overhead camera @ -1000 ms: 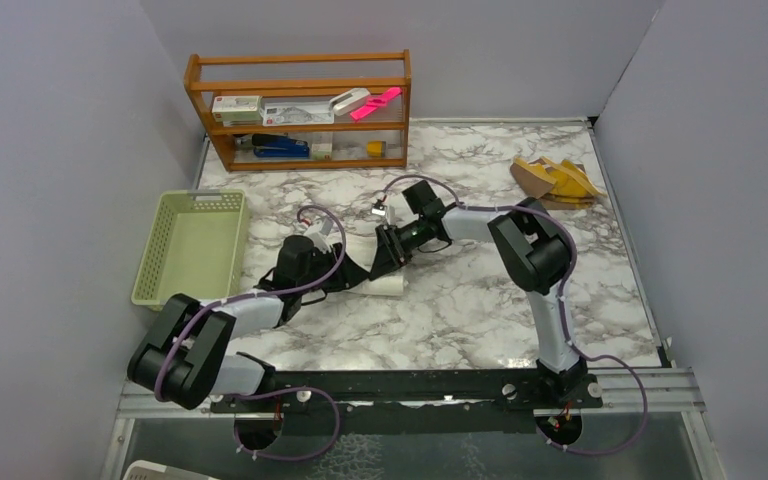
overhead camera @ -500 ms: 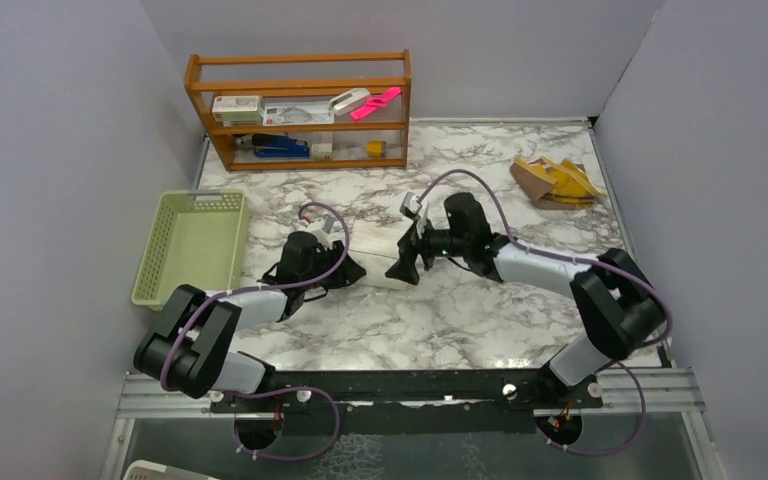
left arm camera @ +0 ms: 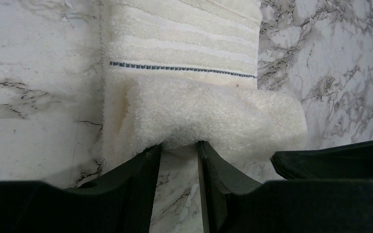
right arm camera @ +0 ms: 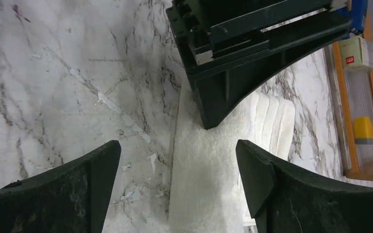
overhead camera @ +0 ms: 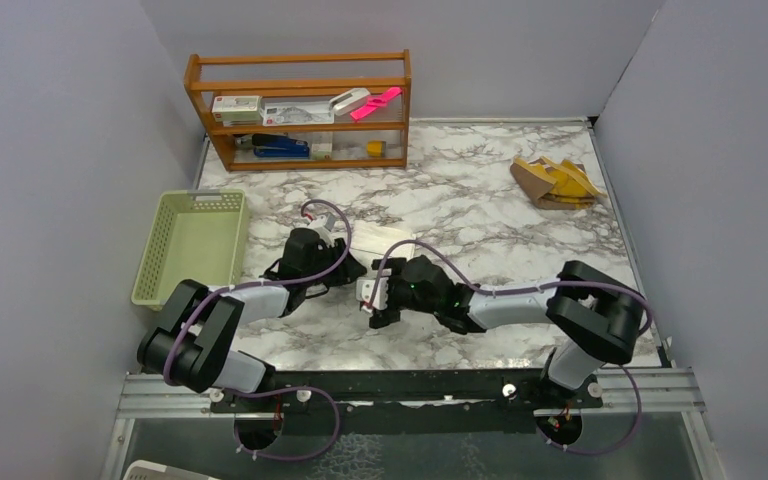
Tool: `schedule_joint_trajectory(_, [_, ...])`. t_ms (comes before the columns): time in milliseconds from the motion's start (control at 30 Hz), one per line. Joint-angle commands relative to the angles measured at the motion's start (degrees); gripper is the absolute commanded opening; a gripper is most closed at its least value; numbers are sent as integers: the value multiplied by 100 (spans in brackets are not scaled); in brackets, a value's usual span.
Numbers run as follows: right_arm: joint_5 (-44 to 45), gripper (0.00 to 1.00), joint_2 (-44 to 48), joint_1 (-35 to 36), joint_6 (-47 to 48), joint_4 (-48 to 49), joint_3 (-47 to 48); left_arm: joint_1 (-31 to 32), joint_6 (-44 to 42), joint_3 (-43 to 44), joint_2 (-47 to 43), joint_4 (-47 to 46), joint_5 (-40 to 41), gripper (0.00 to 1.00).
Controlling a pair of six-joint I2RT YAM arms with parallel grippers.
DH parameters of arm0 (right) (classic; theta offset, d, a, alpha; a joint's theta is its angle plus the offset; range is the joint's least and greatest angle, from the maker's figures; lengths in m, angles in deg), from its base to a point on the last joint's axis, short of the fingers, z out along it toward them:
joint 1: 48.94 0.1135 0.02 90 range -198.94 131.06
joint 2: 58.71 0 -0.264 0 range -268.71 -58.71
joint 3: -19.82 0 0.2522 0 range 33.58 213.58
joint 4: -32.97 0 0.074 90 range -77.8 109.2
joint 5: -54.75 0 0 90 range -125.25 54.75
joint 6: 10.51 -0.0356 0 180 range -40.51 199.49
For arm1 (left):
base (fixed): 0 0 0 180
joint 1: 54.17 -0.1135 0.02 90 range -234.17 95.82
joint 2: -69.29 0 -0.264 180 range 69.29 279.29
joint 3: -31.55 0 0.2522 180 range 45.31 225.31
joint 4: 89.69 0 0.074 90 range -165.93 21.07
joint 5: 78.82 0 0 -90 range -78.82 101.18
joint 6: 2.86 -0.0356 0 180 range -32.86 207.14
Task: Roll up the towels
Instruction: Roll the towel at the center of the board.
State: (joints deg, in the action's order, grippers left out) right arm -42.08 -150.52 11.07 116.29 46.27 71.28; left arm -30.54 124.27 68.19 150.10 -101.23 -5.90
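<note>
White terry towel point(left arm camera: 184, 48): left gripper point(left arm camera: 178, 145) pinches the roll, right gripper point(right arm camera: 177, 145) released. Yank it and your roll unravels.

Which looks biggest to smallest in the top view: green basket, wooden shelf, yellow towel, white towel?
wooden shelf
green basket
yellow towel
white towel, which looks smallest, though it is partly hidden
</note>
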Motion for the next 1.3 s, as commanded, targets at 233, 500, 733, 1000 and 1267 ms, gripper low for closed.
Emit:
schedule_joint_trajectory(233, [1305,81,-803,85,477,-165,596,-40,-272,49,100,568,212,38])
schedule_joint_trajectory(500, [1195,63,-1056,68,173,-700,863,-61,-401,142,-114,879,289,38])
schedule_joint_trajectory(733, [574,53,-1061,-274,-553,-1449,1101,-298,-649,392,-924,1644,619,38])
schedule_joint_trajectory(1000, [-623,45,-840,-704,-1679,-2242,1504,-351,-337,527,-2265,2431,981,39])
schedule_joint_trajectory(1267, [-3387,44,-856,-1561,-3149,-2972,2281,-352,-186,474,-2443,2168,55,40])
